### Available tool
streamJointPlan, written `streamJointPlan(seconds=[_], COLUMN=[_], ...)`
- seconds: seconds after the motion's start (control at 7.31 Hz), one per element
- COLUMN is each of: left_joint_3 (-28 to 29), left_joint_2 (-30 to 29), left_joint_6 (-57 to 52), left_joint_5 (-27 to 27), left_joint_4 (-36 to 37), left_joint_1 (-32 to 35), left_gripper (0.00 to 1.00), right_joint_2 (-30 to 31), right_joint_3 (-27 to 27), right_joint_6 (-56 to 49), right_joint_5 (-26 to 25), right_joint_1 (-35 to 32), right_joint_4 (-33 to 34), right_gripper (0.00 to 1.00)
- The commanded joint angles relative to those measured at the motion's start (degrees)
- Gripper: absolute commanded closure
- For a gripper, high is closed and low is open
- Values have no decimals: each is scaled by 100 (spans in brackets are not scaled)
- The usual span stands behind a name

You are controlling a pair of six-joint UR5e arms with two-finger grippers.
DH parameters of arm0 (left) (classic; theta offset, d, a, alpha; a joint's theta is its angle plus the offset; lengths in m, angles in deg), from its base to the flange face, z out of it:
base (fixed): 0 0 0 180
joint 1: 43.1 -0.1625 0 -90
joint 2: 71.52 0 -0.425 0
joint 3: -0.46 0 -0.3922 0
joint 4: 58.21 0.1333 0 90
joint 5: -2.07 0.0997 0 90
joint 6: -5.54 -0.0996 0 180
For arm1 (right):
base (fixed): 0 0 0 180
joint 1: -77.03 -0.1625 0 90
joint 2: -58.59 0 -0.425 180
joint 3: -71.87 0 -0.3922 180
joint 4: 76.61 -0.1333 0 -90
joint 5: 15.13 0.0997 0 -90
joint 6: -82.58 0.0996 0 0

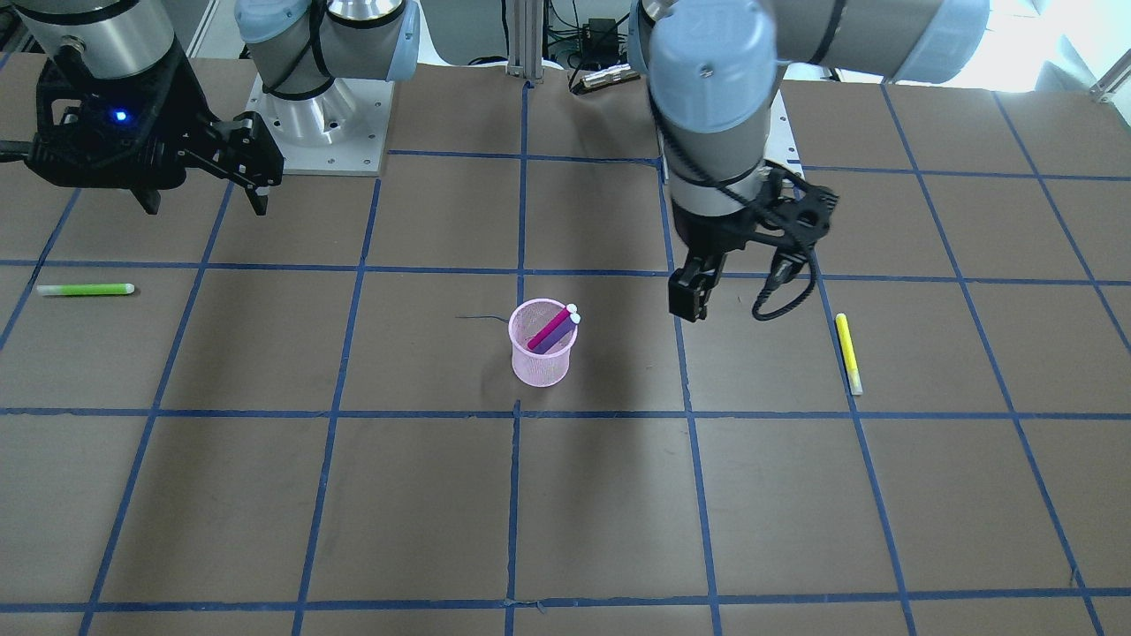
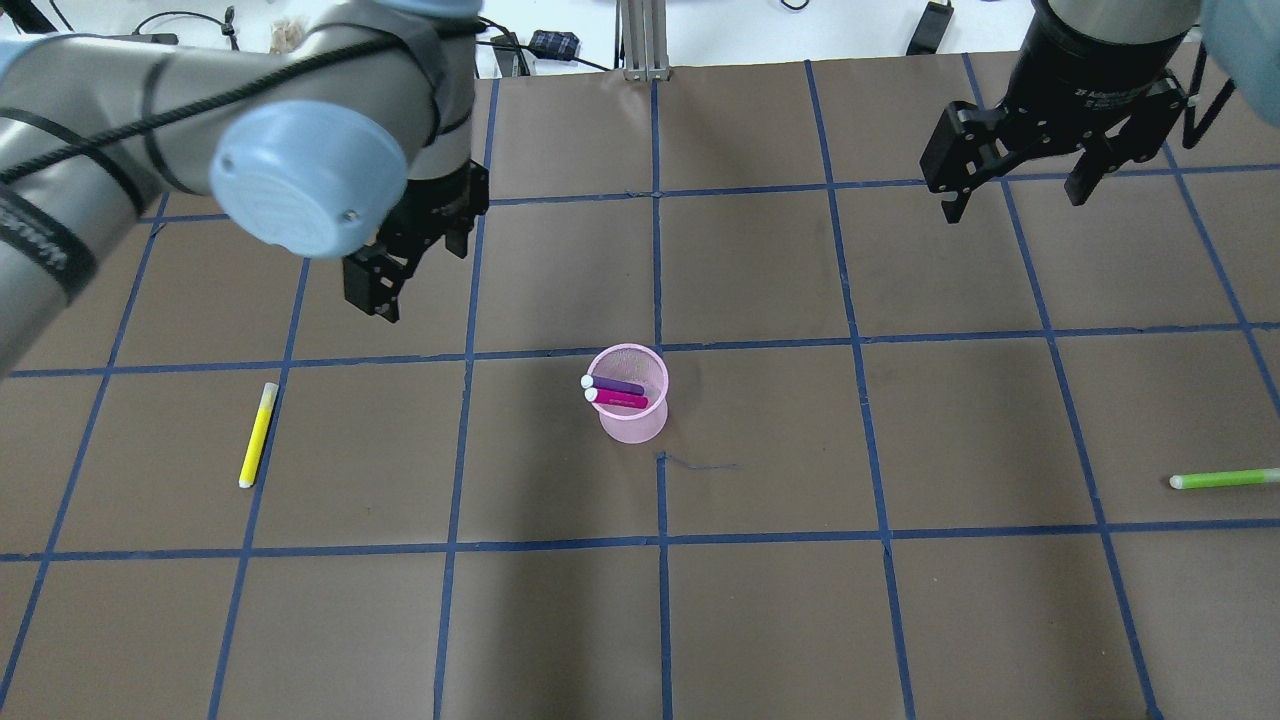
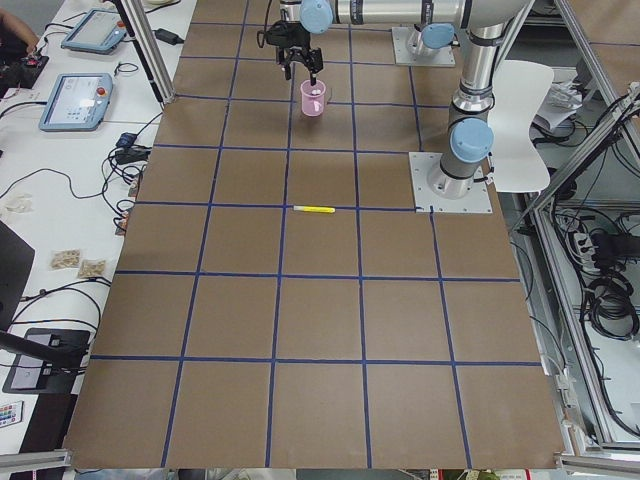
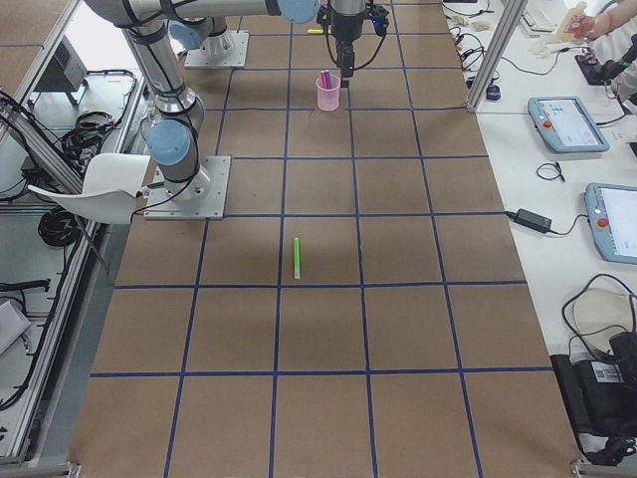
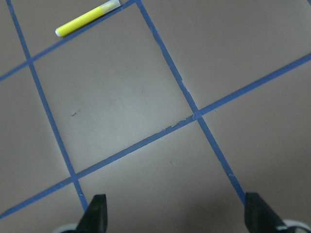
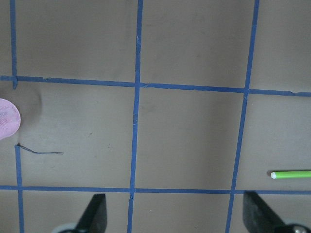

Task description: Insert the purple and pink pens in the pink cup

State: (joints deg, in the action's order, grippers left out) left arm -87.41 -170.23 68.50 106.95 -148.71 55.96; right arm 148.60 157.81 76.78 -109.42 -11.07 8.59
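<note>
Both pens (image 2: 618, 391) sit in the cup (image 2: 630, 398). Left gripper (image 2: 385, 285) and right gripper (image 2: 1015, 195) hover raised, pointing down, jaws apart, empty.

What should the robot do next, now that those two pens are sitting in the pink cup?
Probably nothing more than pulling both arms back to rest. The purple pen and pink pen already lean inside the pink cup, and the left pincer and right pincer are open, empty and clear of it.

2 high views face each other across the table (image 2: 900, 620), sharing the pink cup (image 2: 630, 405); 2 end views look lengthwise; 2 wrist views look straight down, close.
</note>
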Motion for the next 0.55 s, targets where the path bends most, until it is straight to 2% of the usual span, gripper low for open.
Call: streamJointPlan(seconds=[0.0,0.14,0.27,0.41], left_joint_3=[8,-71,-37,-72], left_joint_2=[492,554,529,537], left_joint_6=[-2679,-3631,-3945,-4767], left_joint_5=[-55,-142,-578,-1018], left_joint_4=[-301,-249,-240,-240], left_joint_1=[-685,-774,-861,-1106], left_gripper=[0,0,0,0], right_joint_2=[8,8,-45,16], right_joint_3=[-7,-24,-129,-26], right_joint_6=[61,157,463,535], right_joint_5=[7,260,819,790], right_joint_1=[4,-5,30,13], right_joint_4=[23,67,241,391], right_gripper=[0,0,0,0])
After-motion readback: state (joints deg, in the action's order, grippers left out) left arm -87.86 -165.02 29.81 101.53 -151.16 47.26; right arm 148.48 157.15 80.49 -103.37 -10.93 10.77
